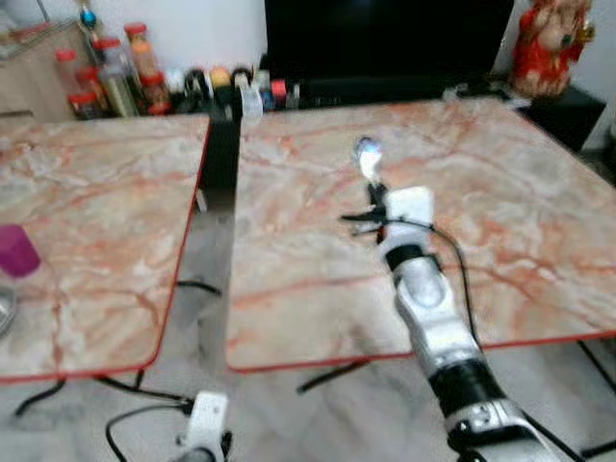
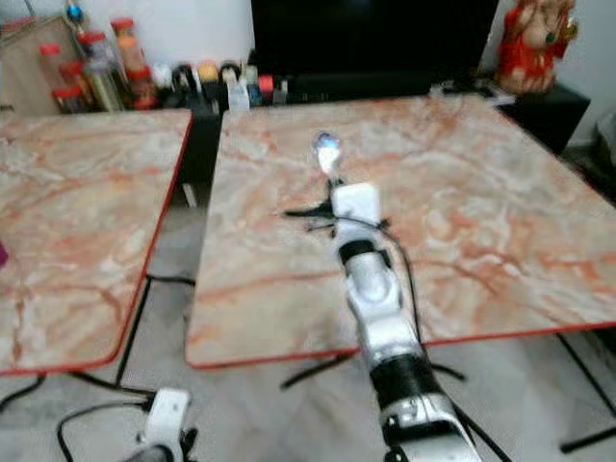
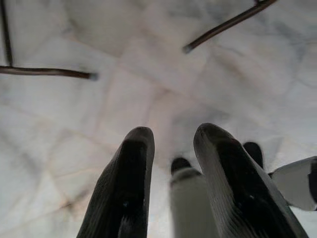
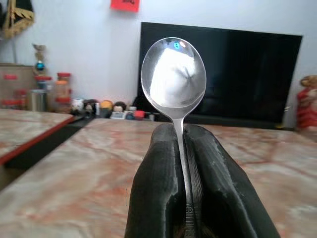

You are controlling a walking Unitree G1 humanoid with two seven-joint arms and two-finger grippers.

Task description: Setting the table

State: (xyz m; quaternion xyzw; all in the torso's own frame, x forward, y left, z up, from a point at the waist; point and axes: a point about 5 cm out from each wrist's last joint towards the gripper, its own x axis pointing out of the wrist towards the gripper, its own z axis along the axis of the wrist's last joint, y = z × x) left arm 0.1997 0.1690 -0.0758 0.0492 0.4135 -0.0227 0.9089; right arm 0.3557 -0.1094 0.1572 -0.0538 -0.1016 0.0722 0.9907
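**A:** Where is the spoon?

**B:** The metal spoon (image 4: 174, 74) is pinched by its handle between the two black fingers (image 4: 158, 183) of the right claw (image 4: 181, 134), which is clenched on it. The bowl stands beyond the fingertips, shiny, facing the wrist camera. From the head camera, the spoon (image 1: 368, 157) is held over the marble-patterned counter (image 1: 520, 221) with a red edge, its bowl toward the far side, where the television is.

**A:** What surrounds that counter?

**B:** Beyond its far edge is a large dark television screen (image 4: 233, 69) on a low black stand. To the left of the screen along that stand sits a row of small jars and bottles (image 1: 241, 85). To the right of the screen stands a red and gold figurine (image 1: 551, 43). A second counter (image 1: 87, 241) of the same pattern stands to the left of the first, with a gap between them, and a purple cup (image 1: 15, 250) sits near its left edge.

**A:** And the other arm?

**B:** The left claw (image 3: 173, 148) hangs low over the pale tiled floor (image 3: 74, 124), its fingers a little apart and gripping nothing. Dark counter legs (image 3: 228, 22) cross the floor beyond it.
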